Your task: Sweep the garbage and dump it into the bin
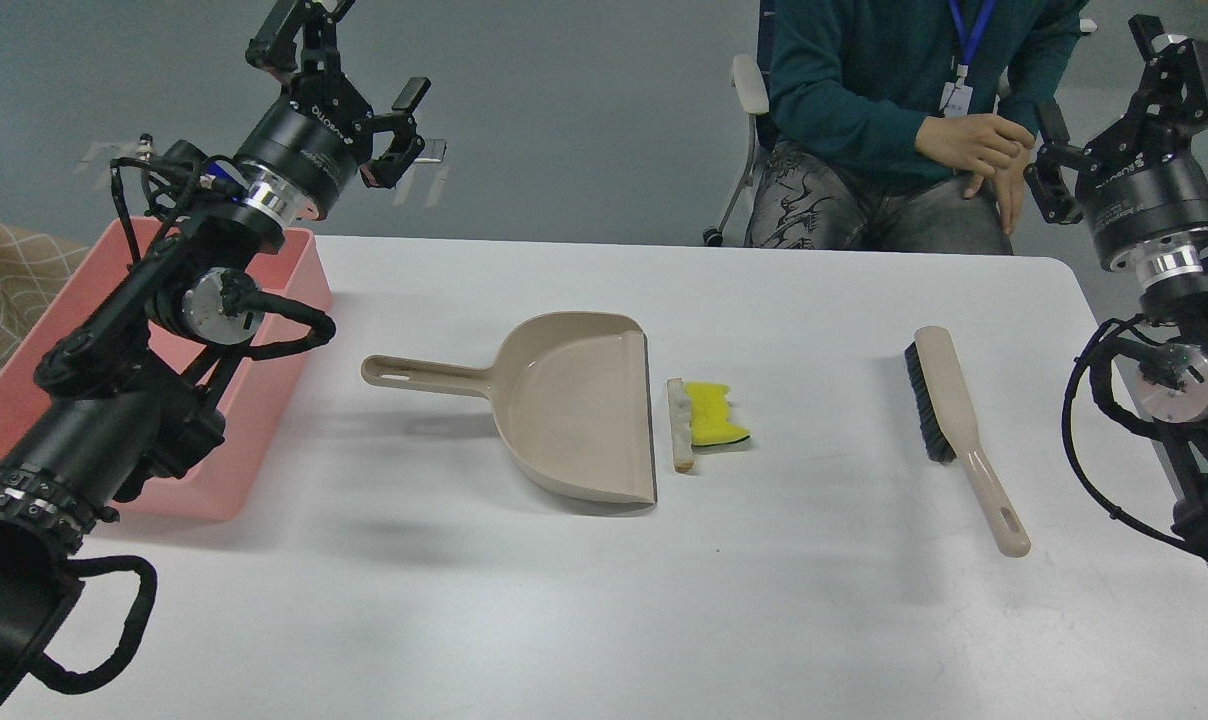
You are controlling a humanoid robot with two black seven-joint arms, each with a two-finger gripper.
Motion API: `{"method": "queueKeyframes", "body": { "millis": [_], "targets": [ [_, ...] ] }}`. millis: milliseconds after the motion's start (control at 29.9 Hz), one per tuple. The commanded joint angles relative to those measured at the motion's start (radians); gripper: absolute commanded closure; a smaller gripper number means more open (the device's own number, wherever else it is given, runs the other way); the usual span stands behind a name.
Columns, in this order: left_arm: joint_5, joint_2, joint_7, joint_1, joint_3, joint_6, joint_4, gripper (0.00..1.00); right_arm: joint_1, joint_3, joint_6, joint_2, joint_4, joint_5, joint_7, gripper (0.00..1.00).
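Note:
Two pieces of garbage lie mid-table: a wavy yellow sponge point(712, 412) with a dark green layer, and a whitish tan-edged slab point(679, 425) touching its left side. The slab lies just off the open lip of the beige dustpan point(574, 400). At the table's left edge stands the pink bin point(274, 400), partly hidden by my left arm. My left gripper point(349, 70) is raised above the bin's far end, open and empty. To the far right my right gripper point(1114, 100) is also held high, open and empty. A beige brush point(954, 420) with dark bristles lies below it.
A person point(894, 110) in a teal top sits at the table's far edge, hands point(979, 150) close to my right gripper. The dustpan handle point(414, 372) points left toward the bin. The white table point(604, 620) stretches toward me.

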Motion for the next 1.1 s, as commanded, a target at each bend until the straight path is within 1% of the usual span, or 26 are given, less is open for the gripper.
{"method": "queueKeyframes", "body": {
  "millis": [0,267,401,467,534,601,668,735,868,902,968,1069],
  "targets": [
    [0.002,0.000,-0.020,0.003,0.002,0.003,0.000,0.02,-0.013,0.001,0.000,0.001,0.003,0.000,0.000,0.00],
    [0.002,-0.001,-0.021,0.011,0.005,-0.026,0.002,0.02,-0.010,0.002,0.009,-0.012,-0.008,0.000,-0.002,0.00],
    [-0.008,0.003,-0.023,-0.013,0.048,-0.087,0.011,0.02,-0.010,0.001,0.031,-0.024,-0.013,0.005,0.000,0.00],
    [-0.012,0.003,-0.020,-0.021,0.048,-0.080,0.023,0.02,-0.010,0.002,0.037,-0.022,-0.014,0.008,-0.002,0.00],
    [-0.014,0.003,-0.012,-0.029,0.039,-0.063,0.069,0.02,-0.007,0.004,0.044,-0.022,-0.031,0.011,-0.002,0.00],
    [-0.015,-0.001,-0.012,-0.036,0.039,-0.077,0.110,0.02,-0.001,0.004,0.069,-0.024,-0.043,0.009,-0.002,0.00],
    [-0.015,-0.003,-0.014,-0.035,0.039,-0.091,0.112,0.02,0.006,0.005,0.078,-0.024,-0.054,0.009,-0.002,0.00],
    [-0.021,-0.003,-0.021,-0.032,0.031,-0.124,0.112,0.02,0.009,0.005,0.078,-0.024,-0.066,0.012,-0.002,0.00],
    [-0.057,0.002,-0.020,-0.023,0.030,-0.124,0.112,0.02,0.006,0.007,0.075,-0.025,-0.066,0.016,-0.003,0.00],
    [-0.060,0.000,-0.012,-0.021,0.033,-0.124,0.115,0.02,0.006,0.007,0.071,-0.030,-0.068,0.016,-0.005,0.00],
    [-0.060,0.002,-0.010,-0.021,0.034,-0.124,0.118,0.02,0.012,0.004,0.069,-0.042,-0.068,0.014,-0.009,0.00],
    [-0.058,0.003,-0.009,-0.035,0.041,-0.124,0.124,0.02,0.027,0.004,0.069,-0.050,-0.065,0.014,-0.009,0.00]
  ]
}}
